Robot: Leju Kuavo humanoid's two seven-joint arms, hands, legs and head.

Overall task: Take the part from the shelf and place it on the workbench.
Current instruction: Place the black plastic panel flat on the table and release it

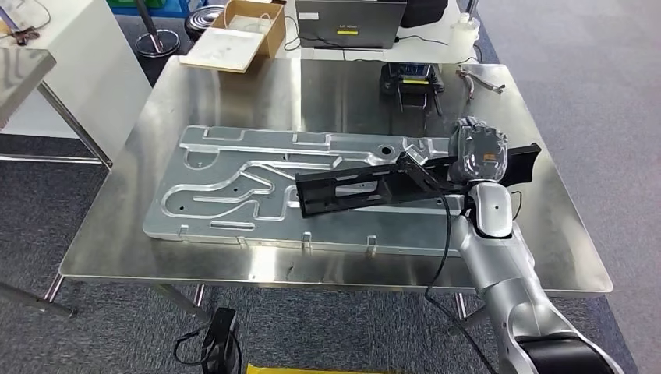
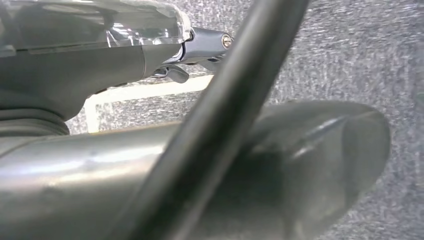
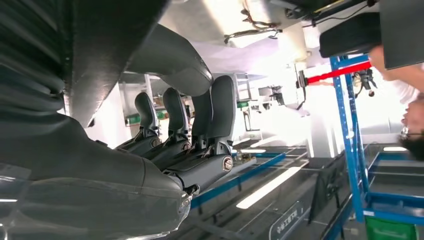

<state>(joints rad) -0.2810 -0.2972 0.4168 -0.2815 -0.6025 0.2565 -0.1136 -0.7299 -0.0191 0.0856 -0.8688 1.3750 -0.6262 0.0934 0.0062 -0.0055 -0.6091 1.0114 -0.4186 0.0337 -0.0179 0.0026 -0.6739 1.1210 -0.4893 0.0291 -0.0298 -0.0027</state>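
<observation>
In the head view, the right hand (image 1: pixel 481 153) holds a long black part (image 1: pixel 374 185) near its right end, and the part reaches to the left above the grey machined plate (image 1: pixel 226 187) that lies flat on the shiny metal table (image 1: pixel 327 86). Whether the part already touches the plate or hangs just above it cannot be told from this angle. By this, the taking from the shelf looks finished, and what is left is to lower the part, let it go and take the arm back. At the far edge of the table stand a small black and yellow device (image 1: pixel 411 80) and a metal tool (image 1: pixel 479 80), and behind the table there are an open cardboard box (image 1: pixel 242 31) and a laptop (image 1: pixel 349 23). The floor is grey carpet. In the left wrist view, the left hand (image 2: pixel 100 55) hangs over speckled grey floor with a pale line on it; its fingers are mostly hidden, so it cannot be told if they are apart or together. In the right wrist view, the dark fingers (image 3: pixel 200 125) of the right hand stand side by side, curled around the dark surface which is judged to be the part, and behind them a blue shelf frame (image 3: pixel 350 125) and bright lights of the room are seen, with a person (image 3: pixel 405 85) at the edge.
</observation>
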